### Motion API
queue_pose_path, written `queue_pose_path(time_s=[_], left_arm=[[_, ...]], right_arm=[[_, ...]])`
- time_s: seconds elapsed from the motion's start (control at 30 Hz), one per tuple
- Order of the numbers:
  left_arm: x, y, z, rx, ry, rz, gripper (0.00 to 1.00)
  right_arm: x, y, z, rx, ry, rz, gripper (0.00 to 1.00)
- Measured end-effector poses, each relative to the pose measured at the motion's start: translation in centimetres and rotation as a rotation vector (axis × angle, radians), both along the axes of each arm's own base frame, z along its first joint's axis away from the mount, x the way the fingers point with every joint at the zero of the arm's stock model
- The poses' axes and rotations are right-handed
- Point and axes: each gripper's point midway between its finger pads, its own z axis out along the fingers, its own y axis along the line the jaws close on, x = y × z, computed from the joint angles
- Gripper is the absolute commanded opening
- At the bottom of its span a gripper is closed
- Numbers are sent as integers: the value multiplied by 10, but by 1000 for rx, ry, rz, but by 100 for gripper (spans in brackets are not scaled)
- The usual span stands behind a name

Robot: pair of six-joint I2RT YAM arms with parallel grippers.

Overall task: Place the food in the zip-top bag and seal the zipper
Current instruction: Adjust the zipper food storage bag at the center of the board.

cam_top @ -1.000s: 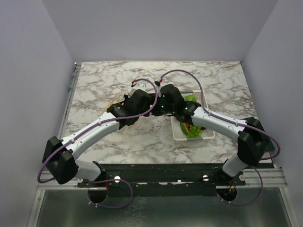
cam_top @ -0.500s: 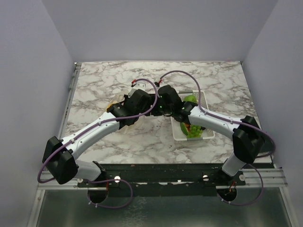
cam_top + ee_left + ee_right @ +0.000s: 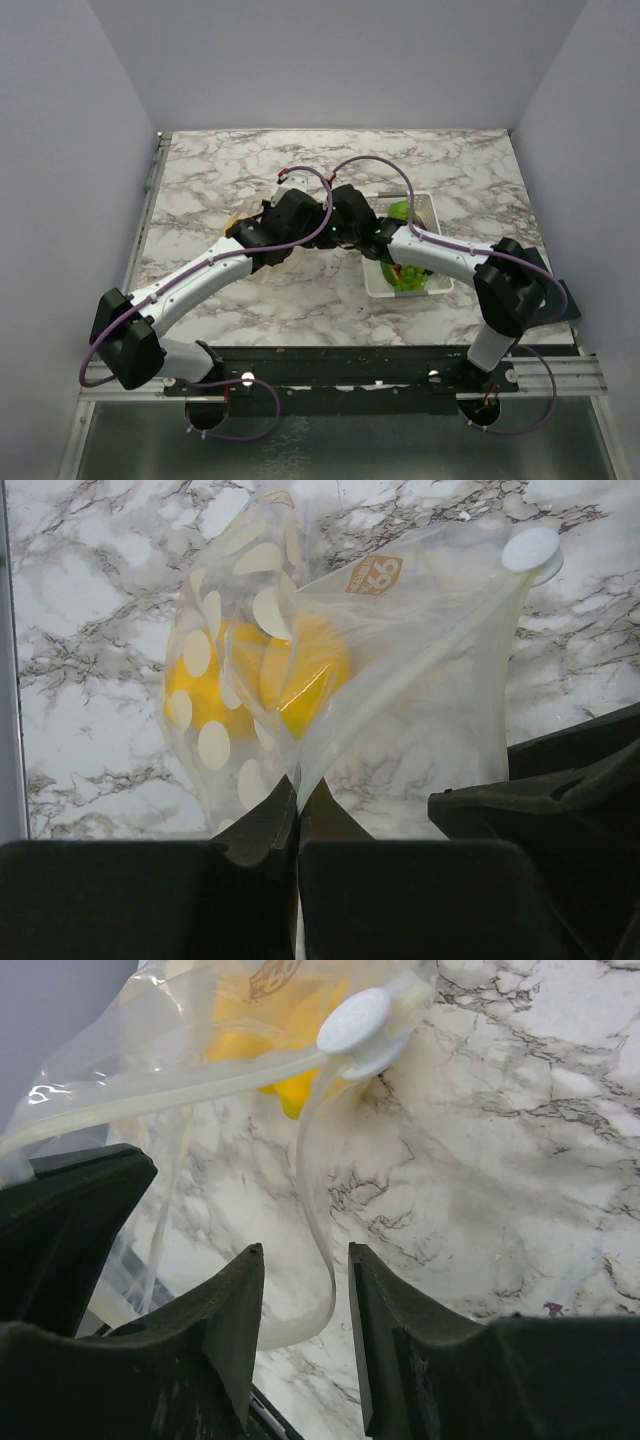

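Left wrist, crinkly clear bag [image 3: 420,640], yellow pepper [image 3: 312,672]

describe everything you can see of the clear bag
The bag is clear, crinkly plastic with white dots and a small orange label. A yellow toy sits inside. Its whitish zipper strip ends at a round white tab, and the mouth gapes unsealed. The left gripper is shut on one edge. The strip loops between the fingers of the open right gripper, above the marble table.
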Motion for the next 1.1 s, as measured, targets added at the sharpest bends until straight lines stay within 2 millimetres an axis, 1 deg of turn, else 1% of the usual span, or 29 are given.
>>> queue_pose_path(time_s=[0.1, 0.17, 0.27, 0.3, 0.53, 0.63, 0.73, 0.93, 1.1], left_arm=[[0, 0, 0, 0, 0, 0, 0], [0, 0, 0, 0, 0, 0, 0], [0, 0, 0, 0, 0, 0, 0], [0, 0, 0, 0, 0, 0, 0], [0, 2, 4, -1, -11, 1, 0], [-2, 4, 8, -5, -19, 2, 0], [-3, 5, 13, -6, -22, 0, 0], [-5, 5, 31, -13, -23, -4, 0], [-14, 4, 36, -30, 12, -35, 0]], right_arm=[[-2, 3, -3, 10, 13, 5, 31], [-4, 5, -5, 11, 19, 10, 22], [-5, 6, -8, 11, 27, 13, 2], [-5, 6, -8, 10, 27, 14, 1], [-6, 4, -10, -14, 21, 26, 1], [-6, 3, -5, -28, 9, 38, 0], [-6, 2, 8, -32, -17, 51, 0], [-8, -4, 44, -28, -86, 80, 0], [-11, -8, 72, -34, -137, 111, 1]])
